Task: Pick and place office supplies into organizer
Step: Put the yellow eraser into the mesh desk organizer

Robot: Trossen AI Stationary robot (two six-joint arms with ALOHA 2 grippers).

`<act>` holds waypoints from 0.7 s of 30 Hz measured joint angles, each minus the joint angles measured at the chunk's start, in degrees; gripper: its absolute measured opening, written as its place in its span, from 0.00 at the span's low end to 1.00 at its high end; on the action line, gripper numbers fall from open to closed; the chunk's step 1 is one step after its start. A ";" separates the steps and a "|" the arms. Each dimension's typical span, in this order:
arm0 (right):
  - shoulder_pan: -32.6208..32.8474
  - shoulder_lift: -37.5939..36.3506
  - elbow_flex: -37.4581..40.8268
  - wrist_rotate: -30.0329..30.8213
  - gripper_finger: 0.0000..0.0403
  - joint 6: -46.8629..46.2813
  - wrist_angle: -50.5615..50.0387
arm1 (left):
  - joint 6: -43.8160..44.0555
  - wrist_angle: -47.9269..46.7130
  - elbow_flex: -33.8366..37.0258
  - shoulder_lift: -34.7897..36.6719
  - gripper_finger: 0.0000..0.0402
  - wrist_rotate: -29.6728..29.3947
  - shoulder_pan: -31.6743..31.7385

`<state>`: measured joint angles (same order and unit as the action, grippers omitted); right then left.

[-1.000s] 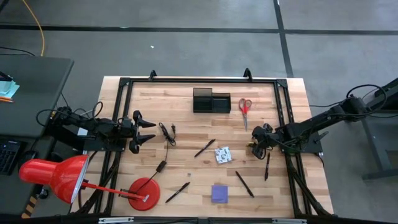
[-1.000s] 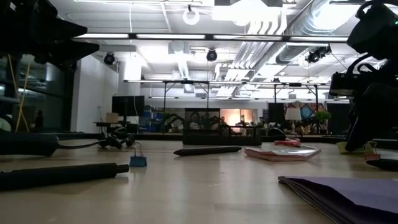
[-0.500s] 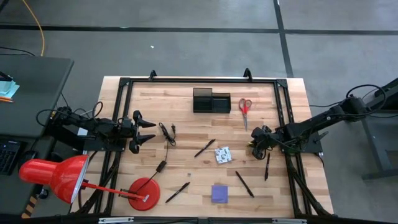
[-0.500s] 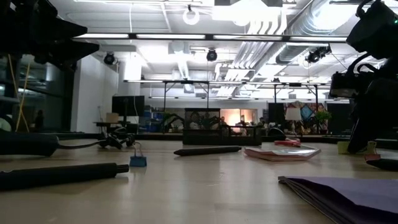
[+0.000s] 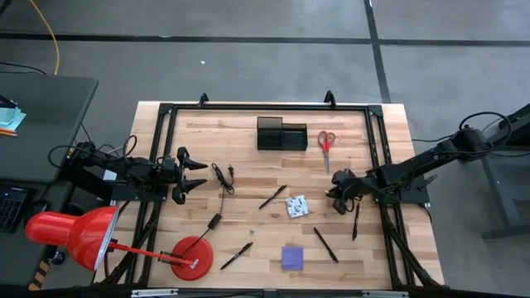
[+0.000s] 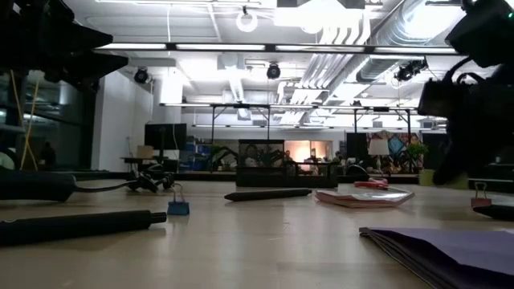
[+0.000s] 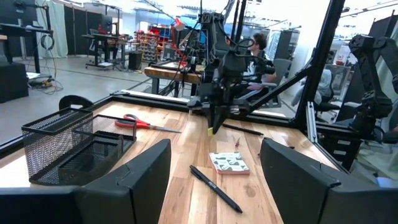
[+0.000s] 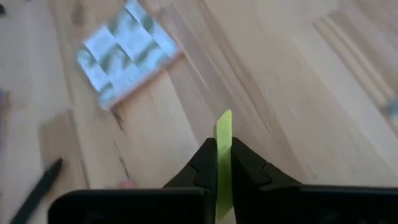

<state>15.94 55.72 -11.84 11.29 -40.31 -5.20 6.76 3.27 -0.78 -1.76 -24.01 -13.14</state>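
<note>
— Wooden slats make up the table (image 5: 248, 141), framed in black rails. Where does the organizer (image 5: 281, 133) sit?

— Toward twelve o'clock in the high view, a black mesh box, with the red-handled scissors (image 5: 326, 146) just beside it at its three o'clock.

— And the right gripper (image 5: 339, 192)?

— Over the table's three o'clock side, its fingers (image 8: 200, 167) pinched together on a thin yellow piece (image 8: 224, 155) that stands upright between them. The white patterned packet (image 5: 296, 205) lies near it, apart from the fingers.

— What of the left gripper (image 5: 197, 174)?

— It hangs at nine o'clock, jaws spread wide with nothing between them.

— Other supplies?

— The purple sticky-note pad (image 5: 291, 257) rests toward six o'clock. Black pens (image 5: 272, 197) lie scattered across the middle and lower boards. A red lamp (image 5: 79, 236) leans at the seven o'clock corner.
</note>
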 joint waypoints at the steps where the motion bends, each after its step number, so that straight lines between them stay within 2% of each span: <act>1: 0.00 -0.02 0.00 0.26 0.03 0.31 0.59 | 0.00 -0.01 0.00 0.01 0.58 0.00 0.02; 13: -0.55 -0.07 -0.11 6.35 0.01 5.25 7.03 | 0.00 -0.02 0.00 0.02 0.58 0.00 0.02; 21: -4.91 -0.11 -0.20 8.45 0.01 11.73 16.53 | 0.00 0.00 0.00 0.00 0.58 -0.01 0.02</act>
<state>11.04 55.61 -12.03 19.74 -28.58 11.33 6.76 3.27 -0.78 -1.76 -24.02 -13.13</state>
